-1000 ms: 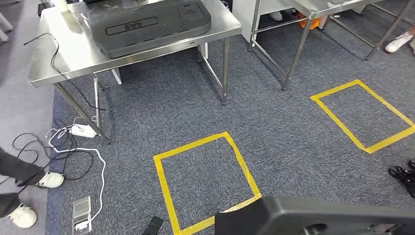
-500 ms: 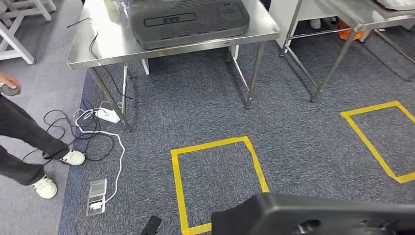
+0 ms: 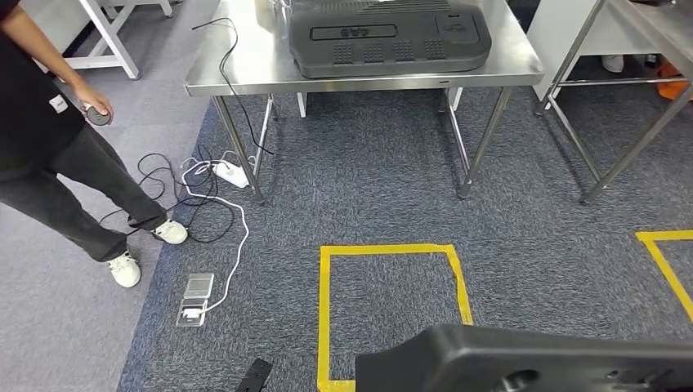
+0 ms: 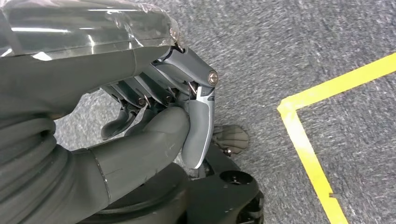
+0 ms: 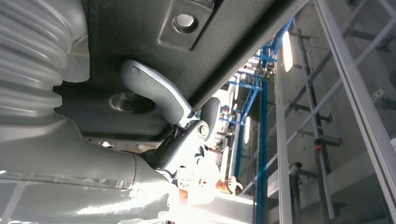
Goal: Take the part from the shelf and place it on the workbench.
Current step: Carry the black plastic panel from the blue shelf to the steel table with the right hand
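Grey-blue carpet [image 3: 384,188] covers the floor in the head view, marked by a square of yellow tape [image 3: 392,306] just ahead. Beyond it stands the steel workbench [image 3: 245,69], already carrying a dark moulded panel [image 3: 388,37]. A black cable [image 3: 233,90] trails off the bench's near edge toward a white power strip [image 3: 231,173] on the floor. At the left a person [image 3: 49,155] in dark clothes and white shoes stands beside the carpet, holding a small round object. Along the lower edge of this view, close to the camera, lies the black part [image 3: 531,359], wide and flat.

From the left wrist camera, the left hand [image 4: 177,116] hangs over the carpet near a corner of yellow tape; its fingers [image 4: 201,121] are curled inward against the thumb with nothing between them.

Looking upward, the right wrist camera shows what the head view hides: the right hand [image 5: 173,112] grips the part from beneath, a finger pressed to its dark underside near a square moulded patch [image 5: 184,23] with a round hole, other fingers hooked over the edge. Blue scaffolding [image 5: 261,121] and a metal shelf frame [image 5: 327,116] rise behind.
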Controlling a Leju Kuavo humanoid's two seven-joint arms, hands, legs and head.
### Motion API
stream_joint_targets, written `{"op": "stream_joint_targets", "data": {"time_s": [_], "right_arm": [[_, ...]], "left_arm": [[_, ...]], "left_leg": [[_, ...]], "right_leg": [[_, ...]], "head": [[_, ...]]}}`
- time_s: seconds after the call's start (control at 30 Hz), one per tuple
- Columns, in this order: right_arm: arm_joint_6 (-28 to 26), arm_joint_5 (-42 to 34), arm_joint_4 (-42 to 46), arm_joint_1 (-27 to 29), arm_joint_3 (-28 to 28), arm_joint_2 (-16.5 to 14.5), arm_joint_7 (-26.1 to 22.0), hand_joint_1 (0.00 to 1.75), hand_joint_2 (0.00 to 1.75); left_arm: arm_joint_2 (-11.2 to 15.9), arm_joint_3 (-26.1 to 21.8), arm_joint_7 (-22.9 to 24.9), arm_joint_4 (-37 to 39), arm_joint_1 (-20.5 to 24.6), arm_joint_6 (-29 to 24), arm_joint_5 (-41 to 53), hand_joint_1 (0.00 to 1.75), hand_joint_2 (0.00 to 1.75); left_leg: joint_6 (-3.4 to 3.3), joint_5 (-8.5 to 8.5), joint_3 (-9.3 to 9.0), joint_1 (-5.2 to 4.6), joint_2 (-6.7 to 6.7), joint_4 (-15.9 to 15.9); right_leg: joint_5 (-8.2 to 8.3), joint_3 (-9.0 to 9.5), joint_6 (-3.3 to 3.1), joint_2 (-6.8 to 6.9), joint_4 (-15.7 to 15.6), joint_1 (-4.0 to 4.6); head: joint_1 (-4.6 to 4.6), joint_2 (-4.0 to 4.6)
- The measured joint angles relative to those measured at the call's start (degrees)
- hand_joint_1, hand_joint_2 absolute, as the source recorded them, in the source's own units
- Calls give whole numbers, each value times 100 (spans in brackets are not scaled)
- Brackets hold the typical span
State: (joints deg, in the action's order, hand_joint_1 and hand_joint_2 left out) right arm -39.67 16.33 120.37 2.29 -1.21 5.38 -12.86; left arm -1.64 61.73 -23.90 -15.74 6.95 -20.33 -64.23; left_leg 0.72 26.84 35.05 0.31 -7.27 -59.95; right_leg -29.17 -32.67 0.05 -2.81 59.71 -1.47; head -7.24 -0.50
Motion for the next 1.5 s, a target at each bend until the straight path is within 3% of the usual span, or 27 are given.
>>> {"op": "stream_joint_targets", "data": {"time_s": [0.03, 0.1, 0.17, 0.2, 0.23, 0.27, 0.33, 0.4, 0.53, 0.87, 1.5], "right_arm": [[0, 12, 0, -10, -2, 0, 0, 175, 175], [-1, 52, 0, -16, -3, 0, 0, 175, 175], [-2, 96, 0, -15, -4, 0, 9, 175, 175], [-2, 110, 0, -15, -4, 0, 18, 175, 175], [-2, 122, 0, -15, -5, 0, 27, 175, 175], [-2, 132, 0, -16, -6, 0, 34, 175, 175], [-1, 146, 0, -16, -6, 0, 40, 175, 175], [-2, 151, 0, -16, -5, 0, 41, 175, 175], [-2, 151, 0, -8, -9, 2, 43, 175, 175], [-2, 162, 0, -5, -10, 8, 43, 175, 175], [-2, 236, 0, 6, -29, 76, 199, 175, 175]], "left_arm": [[0, 0, -4, -1, -5, -3, -1, 175, 175], [0, 0, -13, -1, 4, -5, -1, 175, 175], [-1, -1, -17, -2, 9, -2, 0, 175, 175], [-1, -1, -19, -2, 3, 2, 2, 175, 175], [-1, -1, -19, -2, -2, 6, 4, 175, 175], [-1, -1, -20, -2, -5, 9, 7, 175, 175], [0, -1, -21, -2, -2, 11, 10, 175, 175], [-1, -1, -25, -2, 3, 11, 11, 175, 175], [2, -1, -30, 1, -2, 13, 12, 175, 175], [7, 0, -30, 1, 7, 15, 37, 175, 175], [7, 2, 19, 1, 11, 57, 45, 175, 175]], "left_leg": [[32, 71, 43, -9, 142, -112], [86, 357, 281, -17, 509, -649], [123, 627, 621, 14, 646, -1330], [129, 644, 705, 27, 661, -1494], [125, 557, 684, 35, 667, -1447], [110, 384, 554, 37, 670, -1184], [53, 53, 177, 17, 697, -412], [-1, -49, -20, -20, 722, 13], [-2, -31, -47, -38, 714, 70], [-54, -2, -62, -40, 711, 68], [-53, -2, -82, -19, 711, 77]], "right_leg": [[8, 24, -39, 67, -25, -2], [5, 61, -97, 200, -55, 15], [-15, 75, -125, 314, -53, 40], [-26, 83, -129, 355, -52, 46], [-38, 95, -126, 387, -51, 48], [-51, 115, -117, 410, -51, 48], [-84, 157, -81, 447, -53, 54], [-118, 175, -36, 464, -48, 63], [-154, 206, -67, 463, -64, 54], [-128, 256, 15, 462, -153, 56], [-131, 267, 14, 462, -153, 99]], "head": [[-21, 0], [-59, 0], [-73, 0], [-75, 0], [-76, 1], [-79, 0], [-78, 0], [-74, 0], [-58, 0], [-58, 1], [-60, 0]]}}
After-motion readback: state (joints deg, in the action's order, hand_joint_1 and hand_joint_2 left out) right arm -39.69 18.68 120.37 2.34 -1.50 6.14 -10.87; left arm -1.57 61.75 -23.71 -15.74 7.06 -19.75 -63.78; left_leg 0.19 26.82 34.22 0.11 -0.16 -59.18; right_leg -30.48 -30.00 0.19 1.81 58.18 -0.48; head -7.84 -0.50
